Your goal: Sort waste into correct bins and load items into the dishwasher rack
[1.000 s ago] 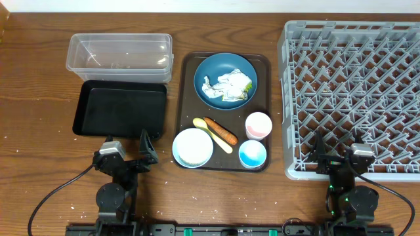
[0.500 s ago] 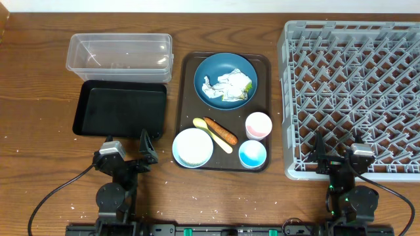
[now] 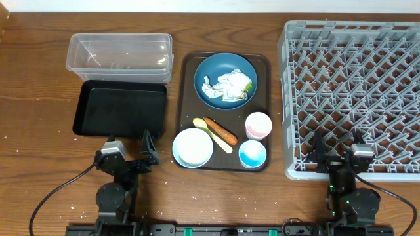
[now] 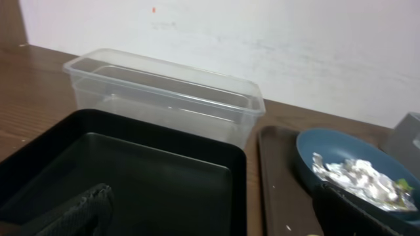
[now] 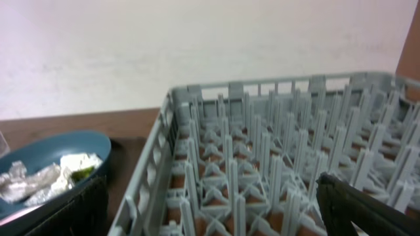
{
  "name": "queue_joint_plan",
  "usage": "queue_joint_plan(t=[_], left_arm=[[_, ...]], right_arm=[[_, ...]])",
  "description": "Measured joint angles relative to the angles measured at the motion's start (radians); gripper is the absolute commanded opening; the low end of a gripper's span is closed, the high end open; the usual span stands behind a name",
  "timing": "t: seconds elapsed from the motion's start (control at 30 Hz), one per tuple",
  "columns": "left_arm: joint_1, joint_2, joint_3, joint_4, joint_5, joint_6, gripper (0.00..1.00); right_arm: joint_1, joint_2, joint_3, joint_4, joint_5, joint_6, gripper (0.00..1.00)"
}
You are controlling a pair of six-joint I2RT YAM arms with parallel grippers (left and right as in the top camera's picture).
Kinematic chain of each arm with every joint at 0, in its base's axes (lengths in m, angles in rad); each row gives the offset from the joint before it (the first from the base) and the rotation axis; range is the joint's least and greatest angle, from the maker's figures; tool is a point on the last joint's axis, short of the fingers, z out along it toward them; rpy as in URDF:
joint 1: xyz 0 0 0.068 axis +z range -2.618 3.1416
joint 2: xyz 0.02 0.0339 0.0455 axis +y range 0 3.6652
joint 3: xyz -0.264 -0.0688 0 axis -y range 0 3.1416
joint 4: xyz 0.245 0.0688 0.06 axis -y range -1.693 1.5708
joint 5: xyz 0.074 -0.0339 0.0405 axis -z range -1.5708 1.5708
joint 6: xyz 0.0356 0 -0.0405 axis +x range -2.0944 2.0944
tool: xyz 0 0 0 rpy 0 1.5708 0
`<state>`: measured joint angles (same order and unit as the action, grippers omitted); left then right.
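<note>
A blue plate [image 3: 226, 71] holds the crumpled wrapper [image 3: 228, 87] on a brown serving tray [image 3: 186, 92]. A carrot piece [image 3: 222, 130], pale yellow spoon [image 3: 211, 135], white bowl [image 3: 193, 147], pink cup [image 3: 258, 124] and blue cup [image 3: 252, 153] share that tray. Rice grains cannot be told apart. The clear tub [image 3: 119, 51] and black tray [image 3: 120, 108] lie left. The grey rack [image 3: 351, 92] lies right. My left gripper [image 3: 129, 152] is open and empty below the black tray [image 4: 164, 170]. My right gripper [image 3: 337, 154] is open and empty at the rack's near edge [image 5: 262, 164].
The left wrist view shows the clear tub [image 4: 164, 92] behind the black tray, and the plate [image 4: 315, 154] with the wrapper [image 4: 357, 177] at right. The right wrist view shows the plate [image 5: 46, 147] left of the rack. White specks dot the wooden table [image 3: 39, 151].
</note>
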<state>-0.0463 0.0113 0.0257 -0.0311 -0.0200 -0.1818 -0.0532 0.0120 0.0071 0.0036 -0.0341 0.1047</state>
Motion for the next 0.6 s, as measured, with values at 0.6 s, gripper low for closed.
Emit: queue_joint_plan(t=[0.6], left_arm=[[0.000,0.306,0.396,-0.084,0.022,0.060,0.99]], right_arm=[[0.000,0.142,0.243,0.012,-0.043,-0.003,0.99]])
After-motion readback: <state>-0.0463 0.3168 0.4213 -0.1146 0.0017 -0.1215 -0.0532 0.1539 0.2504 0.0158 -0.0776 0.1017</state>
